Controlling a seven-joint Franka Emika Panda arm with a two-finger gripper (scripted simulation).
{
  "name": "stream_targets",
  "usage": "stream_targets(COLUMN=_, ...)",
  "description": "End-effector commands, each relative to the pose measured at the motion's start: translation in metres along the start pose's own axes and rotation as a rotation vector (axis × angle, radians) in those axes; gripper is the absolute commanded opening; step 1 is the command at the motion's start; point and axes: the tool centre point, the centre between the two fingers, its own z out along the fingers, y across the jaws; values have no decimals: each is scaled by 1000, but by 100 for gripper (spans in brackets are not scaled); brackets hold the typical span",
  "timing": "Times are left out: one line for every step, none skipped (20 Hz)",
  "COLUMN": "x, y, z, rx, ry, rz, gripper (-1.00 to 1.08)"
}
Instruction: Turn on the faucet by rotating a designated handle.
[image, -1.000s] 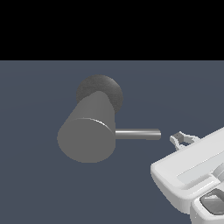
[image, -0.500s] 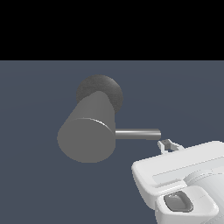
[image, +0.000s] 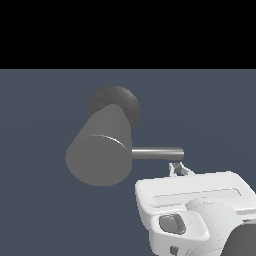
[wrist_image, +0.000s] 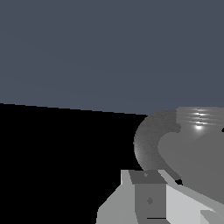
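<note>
Exterior view is showing the faucet (image: 102, 152) lying near the centre of the dark blue-grey tabletop (image: 45, 115), its flat round end facing the camera and its dark speckled base sitting at about 1 o'clock from that end. Its handle (image: 157, 153) is pointing toward 3 o'clock. At 6 o'clock from the rod's free end, the white gripper (image: 179, 169) is sitting just beside it; whether the fingers are wide or narrow, I cannot tell. Wrist view is showing the faucet (wrist_image: 175, 140) close behind a finger (wrist_image: 148, 197).
</note>
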Motion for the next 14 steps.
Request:
stream_targets(x=2, y=4, z=2, rx=18, ry=-2, rz=21, gripper=-100)
stream_targets(x=3, y=5, z=3, rx=24, ry=-2, rz=28, gripper=-100)
stream_targets(x=4, y=6, z=4, rx=29, ry=-3, rz=35, gripper=-100)
stream_targets(x=4, y=7, z=4, rx=34, ry=-3, rz=40, gripper=-100)
stream_targets(x=5, y=8, z=5, rx=38, ry=-3, rz=45, gripper=-100)
stream_targets(x=5, y=9, z=6, rx=42, ry=-4, rz=50, gripper=-100)
stream_targets(x=6, y=10, z=6, rx=45, ry=-4, rz=54, gripper=-100)
stream_targets(x=6, y=10, z=7, rx=47, ry=-4, rz=57, gripper=-100)
stream_targets(x=6, y=11, z=7, rx=49, ry=-4, rz=59, gripper=-100)
stream_targets(x=6, y=11, z=7, rx=51, ry=-4, rz=61, gripper=-100)
stream_targets(x=7, y=11, z=7, rx=52, ry=-4, rz=62, gripper=-100)
stream_targets(x=7, y=11, z=8, rx=52, ry=-4, rz=63, gripper=-100)
stream_targets(x=7, y=11, z=8, rx=52, ry=-4, rz=63, gripper=-100)
stream_targets(x=7, y=11, z=8, rx=52, ry=-4, rz=63, gripper=-100)
